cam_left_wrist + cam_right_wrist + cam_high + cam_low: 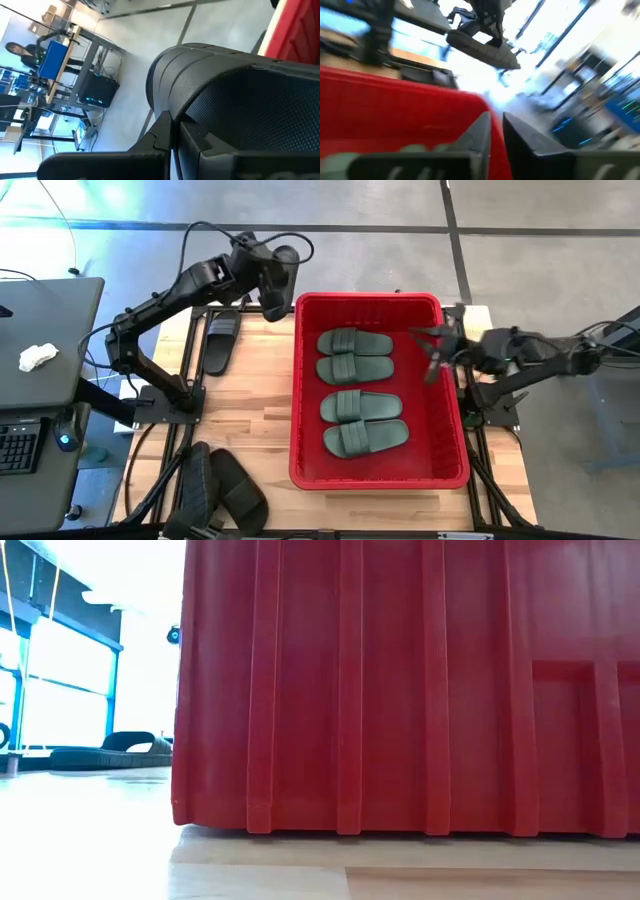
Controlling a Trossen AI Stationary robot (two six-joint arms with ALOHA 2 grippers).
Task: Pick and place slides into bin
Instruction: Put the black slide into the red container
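Observation:
The red bin [455, 470] stands mid-table with four dark green slides [355, 355] lying side by side on its floor. My left gripper [272, 288] is shut on a black slide [283, 270], in the air by the bin's far left corner. The held slide also shows in the right wrist view [482, 47]. One black slide [222, 340] lies flat on the table left of the bin, and two more [222, 492] lie at the near left. My right gripper [432, 348] is slightly open and empty, above the bin's right rim. My left gripper pinches the black slide between its two fingers [162, 137], at the edge of the ribbed strap [172, 65]. The fingers come from above. The slide is lifted clear of table and bin and hangs roughly level below the gripper.
The bin's ribbed near wall [400, 690] fills the low view, with a black slide [105, 752] on the table to its left. A grey desk with a keyboard [20, 445] and a white cloth [38, 357] stands left of the table.

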